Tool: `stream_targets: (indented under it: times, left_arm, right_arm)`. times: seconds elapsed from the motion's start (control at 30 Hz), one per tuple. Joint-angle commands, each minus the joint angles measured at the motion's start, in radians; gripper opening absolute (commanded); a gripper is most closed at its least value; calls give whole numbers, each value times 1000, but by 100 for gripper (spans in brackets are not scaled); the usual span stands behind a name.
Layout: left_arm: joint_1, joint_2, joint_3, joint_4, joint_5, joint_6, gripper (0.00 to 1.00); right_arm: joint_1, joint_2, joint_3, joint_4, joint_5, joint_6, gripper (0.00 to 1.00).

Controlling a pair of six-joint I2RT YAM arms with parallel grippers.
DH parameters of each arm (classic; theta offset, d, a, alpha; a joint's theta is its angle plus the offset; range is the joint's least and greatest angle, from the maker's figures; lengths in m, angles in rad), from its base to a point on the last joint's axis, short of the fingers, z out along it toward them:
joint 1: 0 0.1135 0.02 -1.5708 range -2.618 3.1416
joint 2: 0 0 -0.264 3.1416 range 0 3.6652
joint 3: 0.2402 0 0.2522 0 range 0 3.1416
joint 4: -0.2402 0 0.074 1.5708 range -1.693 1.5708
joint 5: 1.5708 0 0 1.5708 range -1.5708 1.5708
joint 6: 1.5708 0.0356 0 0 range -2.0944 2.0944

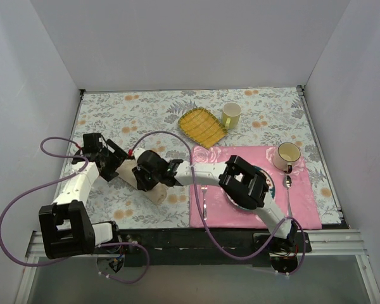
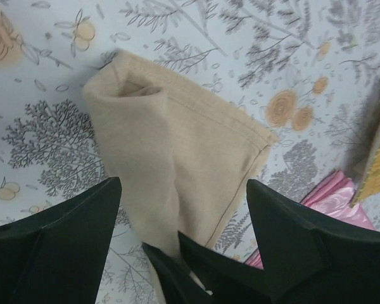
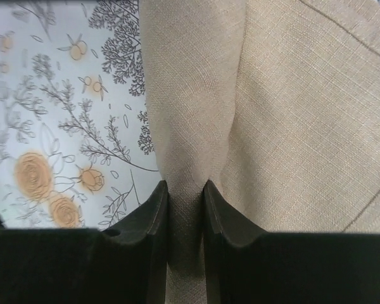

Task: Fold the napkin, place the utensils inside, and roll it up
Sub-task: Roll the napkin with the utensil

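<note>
- Left of centre in the overhead view, the large plain beige-tan cloth napkin lies gathered into a narrow bundle on the floral-printed tablecloth. It is just left of the pink rose-patterned placemat.
- The right gripper is clamped on a raised ridge of the napkin. Its two black fingers squeeze the fabric between them at the lower middle of the right wrist view.
- The left gripper has its jaws spread wide and grips nothing. One finger stands on each side of the napkin, towards the lower corners of the left wrist view.
- At the upper left of that view, the napkin's end shows a hollow where the layers curl over.
- A slim silver metal fork lies on the left part of the placemat.
- A slim silver spoon lies on the right part; both pieces are apart from the napkin.
- A small yellow checked woven basket lies above the placemat, with a pale mug just to its right.
</note>
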Motion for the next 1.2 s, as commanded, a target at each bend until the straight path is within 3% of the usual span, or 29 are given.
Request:
stream_targets:
  times: [0.0, 0.17, 0.27, 0.47, 0.53, 0.57, 0.63, 0.67, 0.83, 1.03, 1.17]
  left_arm:
    - [-1, 21, -35, -123, 6, -5, 79]
    - [-1, 58, -56, -85, 96, -38, 77]
    - [-3, 116, -55, -72, 116, -56, 76]
    - [-29, 234, -26, -5, 147, -70, 71]
    - [-32, 252, -20, 6, 136, -73, 64]
    - [-32, 263, -20, 9, 120, -70, 51]
    - [-32, 268, -23, 17, 81, -62, 36]
    - [-32, 272, -23, 18, 72, -58, 25]
    - [-32, 305, -32, 21, 79, -42, 1]
    - [-32, 325, -35, 7, 118, -28, 0]
    - [-32, 325, -29, -19, 138, -22, 0]
  right_arm:
    - [-103, 36, -138, 94, -331, 200, 6]
    - [-182, 66, -236, 314, -573, 352, 6]
    - [-202, 72, -284, 405, -621, 415, 6]
    - [-204, 89, -281, 420, -647, 415, 6]
    - [-204, 81, -272, 403, -643, 399, 9]
    - [-204, 78, -269, 377, -632, 370, 10]
    - [-202, 60, -244, 324, -612, 330, 17]
    - [-201, 55, -226, 288, -585, 296, 20]
    - [-152, 0, -106, -12, -434, 37, 49]
    - [-20, -31, 55, -210, -50, -212, 71]
    - [64, 52, 202, -334, 264, -295, 75]
